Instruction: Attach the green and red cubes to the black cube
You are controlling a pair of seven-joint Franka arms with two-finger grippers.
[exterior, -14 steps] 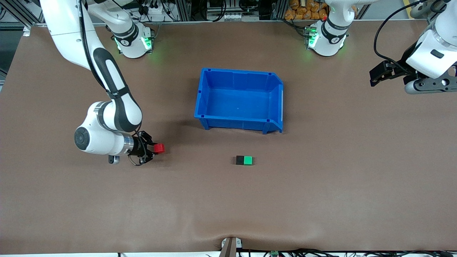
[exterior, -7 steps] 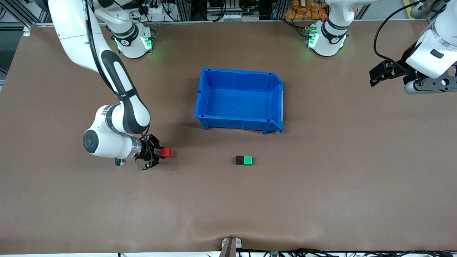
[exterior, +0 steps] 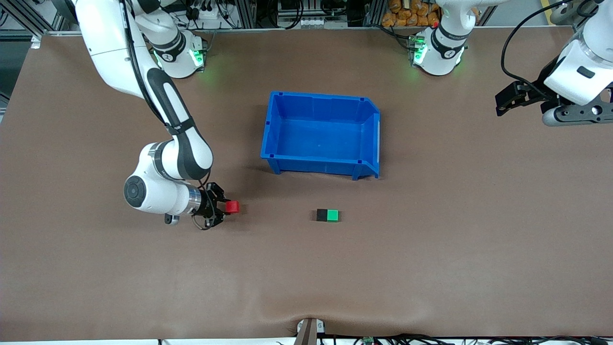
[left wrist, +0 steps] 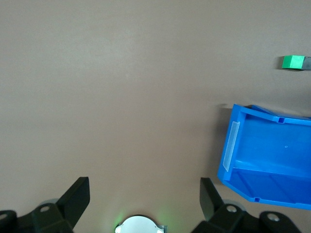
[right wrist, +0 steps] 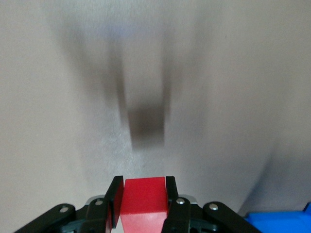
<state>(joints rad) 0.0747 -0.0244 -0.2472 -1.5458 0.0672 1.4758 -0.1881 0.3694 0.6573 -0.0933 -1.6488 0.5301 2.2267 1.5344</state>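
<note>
The small black cube (exterior: 321,215) and the green cube (exterior: 332,215) sit joined side by side on the brown table, nearer to the front camera than the blue bin. The green cube (left wrist: 293,62) also shows in the left wrist view. My right gripper (exterior: 230,207) is shut on the red cube (exterior: 232,206), carried low over the table away from the right arm's end, well apart from the joined pair. In the right wrist view the red cube (right wrist: 144,196) sits squarely between both fingers. My left gripper (exterior: 503,102) waits open, high over the left arm's end of the table, holding nothing.
A large blue bin (exterior: 322,135) stands in the middle of the table, farther from the front camera than the cubes, nothing inside it. The same blue bin (left wrist: 267,160) shows in the left wrist view. The brown mat covers the whole table.
My right arm has carried the red cube steadily across the table toward the black and green pair. The left arm and the joined cubes have not moved.
</note>
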